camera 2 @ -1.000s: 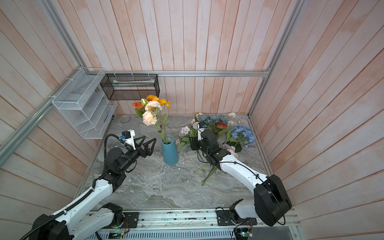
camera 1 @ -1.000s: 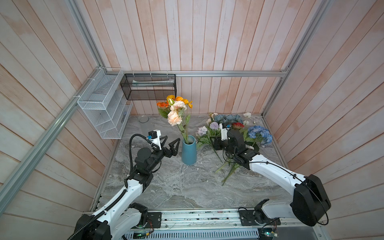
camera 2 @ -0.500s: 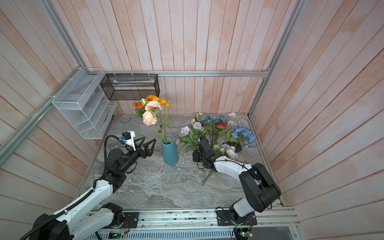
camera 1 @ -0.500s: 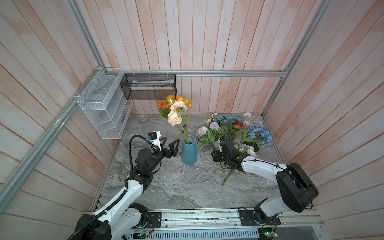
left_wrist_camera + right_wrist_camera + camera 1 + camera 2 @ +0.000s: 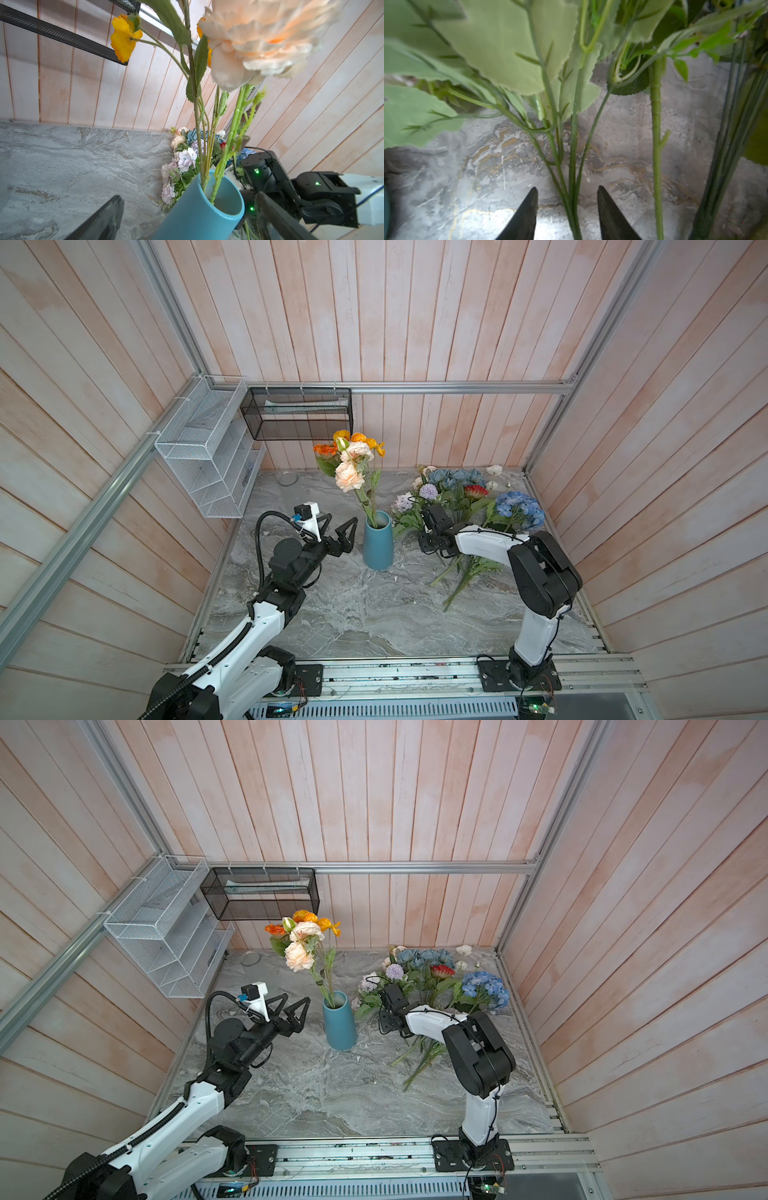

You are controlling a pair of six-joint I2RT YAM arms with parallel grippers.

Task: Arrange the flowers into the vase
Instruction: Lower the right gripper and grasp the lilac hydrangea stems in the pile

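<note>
Right wrist: R tool apart astride stem, shifted toward vase vs prev; L tool wide apart, unmoved.

The vase is plain teal. The standing flowers are orange and peach on green stems. The loose flowers are lavender, red, white and blue. The surface is grey marble with pale veins, and the walls are pinkish wood planks.
</note>
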